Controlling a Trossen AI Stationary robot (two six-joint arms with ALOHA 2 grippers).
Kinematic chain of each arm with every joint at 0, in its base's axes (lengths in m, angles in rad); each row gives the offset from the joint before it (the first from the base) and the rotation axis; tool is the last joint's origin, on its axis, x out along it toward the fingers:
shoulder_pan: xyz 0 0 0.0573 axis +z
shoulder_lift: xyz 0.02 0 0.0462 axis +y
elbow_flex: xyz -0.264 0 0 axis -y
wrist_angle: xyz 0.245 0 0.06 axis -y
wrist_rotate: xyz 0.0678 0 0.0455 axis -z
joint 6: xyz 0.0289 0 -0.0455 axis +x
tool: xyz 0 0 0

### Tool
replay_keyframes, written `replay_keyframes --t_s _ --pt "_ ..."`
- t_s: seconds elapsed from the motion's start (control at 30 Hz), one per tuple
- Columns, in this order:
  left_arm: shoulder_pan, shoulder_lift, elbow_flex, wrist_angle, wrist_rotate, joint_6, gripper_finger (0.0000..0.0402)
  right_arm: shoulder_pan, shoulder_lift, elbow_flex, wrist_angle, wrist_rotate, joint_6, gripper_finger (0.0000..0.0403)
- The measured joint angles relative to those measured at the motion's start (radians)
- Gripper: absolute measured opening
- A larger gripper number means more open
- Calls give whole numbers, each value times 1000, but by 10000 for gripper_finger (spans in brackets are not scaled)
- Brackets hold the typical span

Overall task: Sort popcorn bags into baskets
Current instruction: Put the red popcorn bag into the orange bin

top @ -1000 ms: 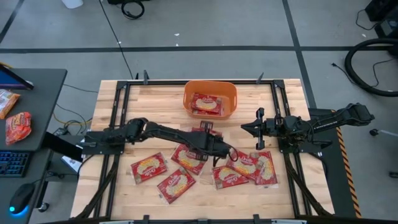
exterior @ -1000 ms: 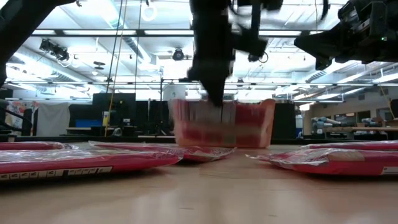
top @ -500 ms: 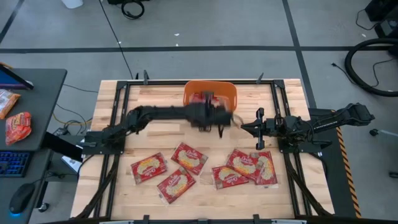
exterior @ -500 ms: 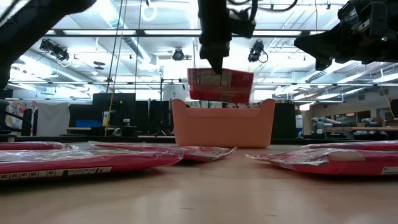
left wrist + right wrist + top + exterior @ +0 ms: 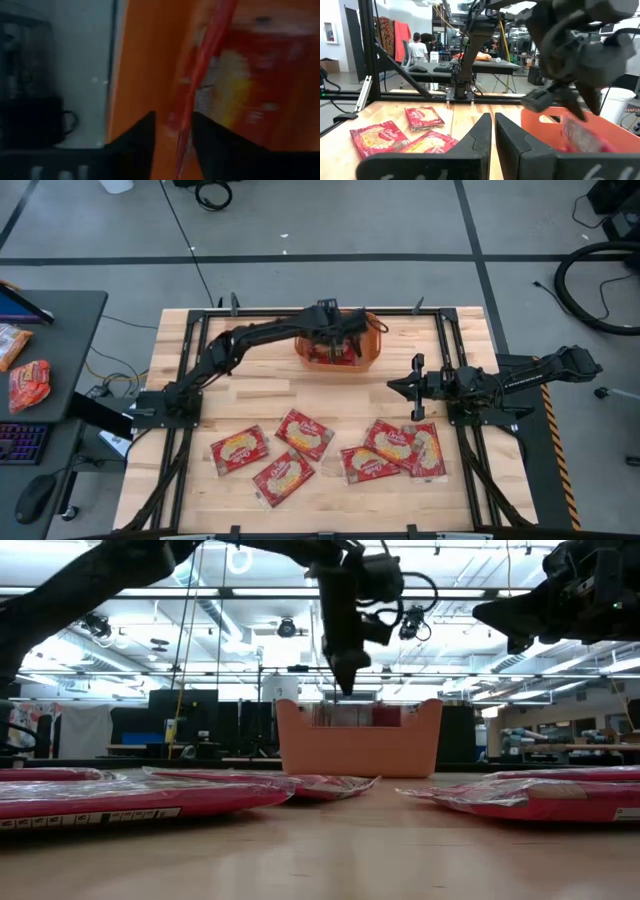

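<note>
Above the orange tub (image 5: 338, 340), a packet (image 5: 200, 75) is seen edge-on between the left end effector's (image 5: 345, 332) parted fingers and could snag on the rim instead of dropping flat.

We see a light wooden table (image 5: 250, 395) bearing an orange tub (image 5: 372, 352) at its far middle edge and six red popcorn bags (image 5: 305, 434) lying flat along its near half, three left of centre and three overlapping at the right.

Packet (image 5: 200, 85) now over tub (image 5: 372, 340)
</note>
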Motion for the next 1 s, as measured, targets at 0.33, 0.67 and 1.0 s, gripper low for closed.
replay_keyframes --t_s 0.33,0.67,1.0 --pt "-283 -25 1 -123 232 3 206 0 0 0 -1 0 2 27" --pt "-546 -15 1 -214 119 -252 209 0 0 0 2 0 9 27" --pt "-668 -5 -261 -286 77 -444 201 0 0 0 3 0 12 27"
